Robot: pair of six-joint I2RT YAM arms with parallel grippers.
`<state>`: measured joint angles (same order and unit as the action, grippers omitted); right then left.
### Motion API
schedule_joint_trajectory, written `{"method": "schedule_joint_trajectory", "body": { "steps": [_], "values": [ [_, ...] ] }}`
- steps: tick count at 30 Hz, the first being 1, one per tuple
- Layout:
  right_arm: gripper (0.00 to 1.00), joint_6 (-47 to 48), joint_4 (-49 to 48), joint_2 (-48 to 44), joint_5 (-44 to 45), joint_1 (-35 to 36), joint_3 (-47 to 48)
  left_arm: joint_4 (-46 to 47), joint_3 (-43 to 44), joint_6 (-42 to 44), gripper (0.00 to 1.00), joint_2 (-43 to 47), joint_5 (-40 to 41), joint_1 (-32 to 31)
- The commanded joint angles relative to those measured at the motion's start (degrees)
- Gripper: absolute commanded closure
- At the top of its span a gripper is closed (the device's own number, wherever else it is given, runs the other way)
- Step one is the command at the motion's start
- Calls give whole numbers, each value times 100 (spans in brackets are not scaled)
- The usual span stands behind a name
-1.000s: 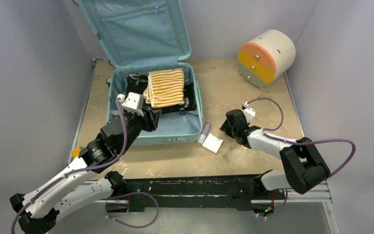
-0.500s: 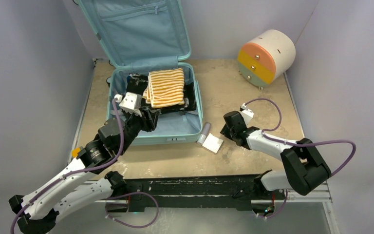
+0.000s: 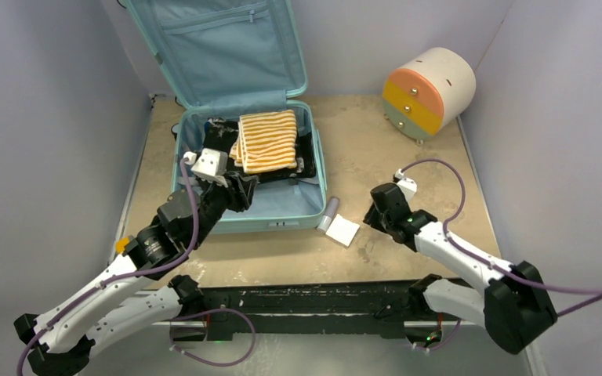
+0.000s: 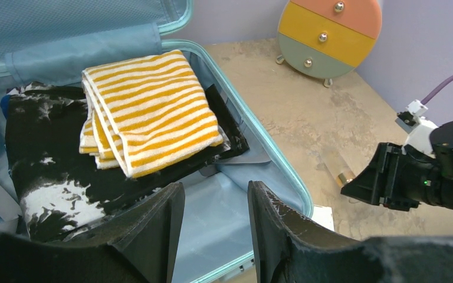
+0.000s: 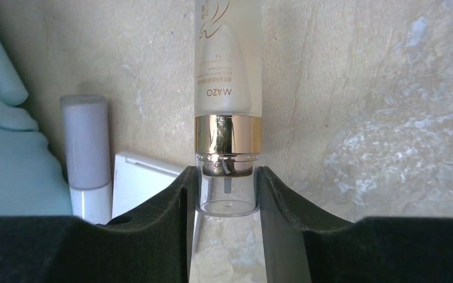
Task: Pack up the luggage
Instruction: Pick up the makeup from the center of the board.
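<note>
Pinching the frosted bottle (image 5: 227,59) by its clear cap with the right gripper (image 5: 224,184), just right of the open luggage (image 3: 319,174), long axis pointing straight ahead; left gripper (image 4: 215,203) spread empty over that luggage.

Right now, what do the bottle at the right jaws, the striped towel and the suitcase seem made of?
The bottle: frosted glass or plastic, translucent matte body; shiny gold collar, likely metallised; clear plastic cap. The striped towel: soft terry-like cloth, folded, fuzzy. The suitcase: smooth matte teal plastic rim, woven fabric lining with a zip.
</note>
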<state>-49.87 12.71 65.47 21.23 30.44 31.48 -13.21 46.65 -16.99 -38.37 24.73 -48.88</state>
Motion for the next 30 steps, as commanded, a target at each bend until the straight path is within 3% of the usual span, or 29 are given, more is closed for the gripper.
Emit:
{"method": "schedule_joint_trajectory", "body": {
  "steps": [1,21,30],
  "values": [
    [69,348,710,-636,-53,33,284,38,247,-88,54,64,32,-9],
    [68,608,1878,-1465,-799,24,1119,23,251,-124,54,189,8,-7],
    [71,1290,2216,-1680,-1854,24,1562,81,206,-13,53,177,-42,-8]
  ]
}}
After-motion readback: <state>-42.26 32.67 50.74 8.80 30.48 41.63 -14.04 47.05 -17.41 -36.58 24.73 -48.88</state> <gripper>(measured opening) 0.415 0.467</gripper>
